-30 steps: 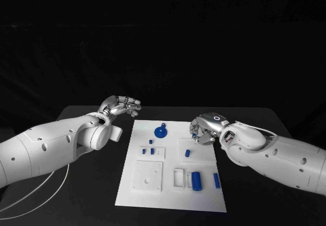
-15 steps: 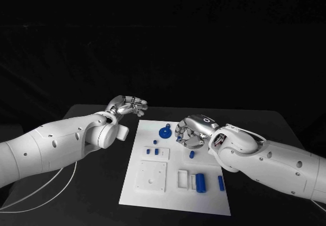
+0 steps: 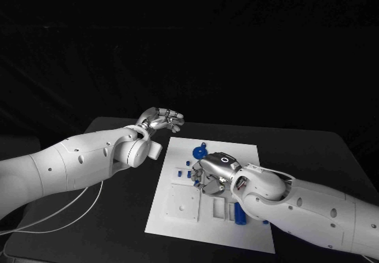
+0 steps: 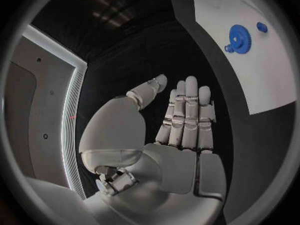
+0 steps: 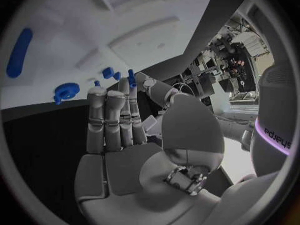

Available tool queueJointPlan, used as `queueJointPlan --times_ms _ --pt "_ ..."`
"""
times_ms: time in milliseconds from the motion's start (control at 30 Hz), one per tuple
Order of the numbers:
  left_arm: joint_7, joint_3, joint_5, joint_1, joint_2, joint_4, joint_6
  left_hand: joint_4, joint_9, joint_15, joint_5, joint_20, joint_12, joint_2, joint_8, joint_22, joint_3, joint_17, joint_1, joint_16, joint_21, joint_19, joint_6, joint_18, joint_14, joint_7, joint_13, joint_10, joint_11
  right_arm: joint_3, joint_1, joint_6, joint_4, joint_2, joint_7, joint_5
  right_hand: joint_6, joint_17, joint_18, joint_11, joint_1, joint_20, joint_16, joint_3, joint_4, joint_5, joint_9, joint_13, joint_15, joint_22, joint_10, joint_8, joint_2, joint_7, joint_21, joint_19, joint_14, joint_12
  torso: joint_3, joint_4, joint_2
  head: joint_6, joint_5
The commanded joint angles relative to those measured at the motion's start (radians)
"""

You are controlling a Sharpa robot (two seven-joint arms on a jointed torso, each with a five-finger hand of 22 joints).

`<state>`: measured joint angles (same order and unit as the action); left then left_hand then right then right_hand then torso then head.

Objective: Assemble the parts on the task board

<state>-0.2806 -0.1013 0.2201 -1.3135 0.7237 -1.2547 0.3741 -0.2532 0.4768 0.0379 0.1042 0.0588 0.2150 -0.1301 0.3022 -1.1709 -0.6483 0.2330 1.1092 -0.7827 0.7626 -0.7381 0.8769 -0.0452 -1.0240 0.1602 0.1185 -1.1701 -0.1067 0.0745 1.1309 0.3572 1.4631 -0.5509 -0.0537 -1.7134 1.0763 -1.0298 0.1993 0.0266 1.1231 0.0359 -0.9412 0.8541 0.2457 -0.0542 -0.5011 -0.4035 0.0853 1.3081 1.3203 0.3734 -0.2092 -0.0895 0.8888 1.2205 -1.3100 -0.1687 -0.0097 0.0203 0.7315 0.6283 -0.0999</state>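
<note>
Apparently little is assembled yet: on the task board (image 3: pixel 178 222) a blue gear (image 3: pixel 199 152) lies just beyond the right hand (image 3: pixel 210 173), small blue pegs (image 3: pixel 187 174) sit beside it, and a blue cylinder (image 3: pixel 239 212) rests nearer the robot, beside that arm. Most parts look loose, so most placing remains.

The right hand hovers low over the board's middle, palm down; in the right wrist view a small blue piece (image 5: pixel 132 77) appears pinched at its fingertips. The left hand (image 3: pixel 162 120) hangs off the board past its far corner, fingers straight and together, holding nothing.
</note>
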Motion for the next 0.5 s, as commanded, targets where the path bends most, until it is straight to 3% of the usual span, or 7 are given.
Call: queueJointPlan --times_ms 33,133,500 --pt "-0.009 0.001 -0.008 -0.003 -0.004 0.003 0.006 -0.005 0.001 0.002 0.005 0.0 -0.002 0.008 0.007 -0.001 0.003 0.002 0.002 0.004 -0.005 -0.007 -0.005 -0.01 -0.008 0.001 -0.001 -0.007 0.0 0.006 -0.008 -0.032 -0.008 0.013 -0.009 -0.063 0.003 -0.001 0.062 -0.001 0.0 0.005 -0.005 0.001 0.008 0.001 -0.001 -0.001 -0.001 0.024 0.005 -0.001 0.011 -0.002 0.006 0.0 -0.007 0.005 0.0005 -0.0017 0.001 0.0 -0.002" --pt "-0.009 0.001 -0.008 -0.003 -0.004 0.004 0.005 -0.005 0.001 0.002 0.004 0.0 -0.002 0.009 0.007 -0.001 0.003 0.002 0.003 0.004 -0.006 -0.007 -0.005 -0.009 -0.008 0.001 -0.001 -0.007 0.0 0.014 -0.016 -0.028 -0.016 0.025 -0.015 -0.083 0.003 -0.001 0.062 -0.001 0.0 0.005 -0.005 0.001 0.008 0.001 -0.002 -0.001 -0.001 0.024 0.005 -0.001 0.012 -0.002 0.007 0.0 -0.008 0.005 0.0015 -0.0011 0.001 0.004 -0.007" --pt "-0.008 0.001 -0.008 -0.003 -0.011 0.006 0.002 -0.006 0.002 0.002 0.004 0.0 -0.002 0.011 0.009 -0.002 0.002 0.004 0.005 0.007 -0.007 -0.007 -0.002 -0.009 -0.009 -0.001 -0.001 -0.007 0.0 0.024 -0.025 -0.037 -0.015 0.037 -0.015 -0.094 0.003 0.0 0.062 -0.001 0.0 0.006 -0.005 0.001 0.011 0.001 -0.003 -0.002 -0.001 0.024 0.006 -0.001 0.014 -0.002 0.011 0.001 -0.009 0.007 0.0018 -0.0007 0.0 0.026 -0.031"
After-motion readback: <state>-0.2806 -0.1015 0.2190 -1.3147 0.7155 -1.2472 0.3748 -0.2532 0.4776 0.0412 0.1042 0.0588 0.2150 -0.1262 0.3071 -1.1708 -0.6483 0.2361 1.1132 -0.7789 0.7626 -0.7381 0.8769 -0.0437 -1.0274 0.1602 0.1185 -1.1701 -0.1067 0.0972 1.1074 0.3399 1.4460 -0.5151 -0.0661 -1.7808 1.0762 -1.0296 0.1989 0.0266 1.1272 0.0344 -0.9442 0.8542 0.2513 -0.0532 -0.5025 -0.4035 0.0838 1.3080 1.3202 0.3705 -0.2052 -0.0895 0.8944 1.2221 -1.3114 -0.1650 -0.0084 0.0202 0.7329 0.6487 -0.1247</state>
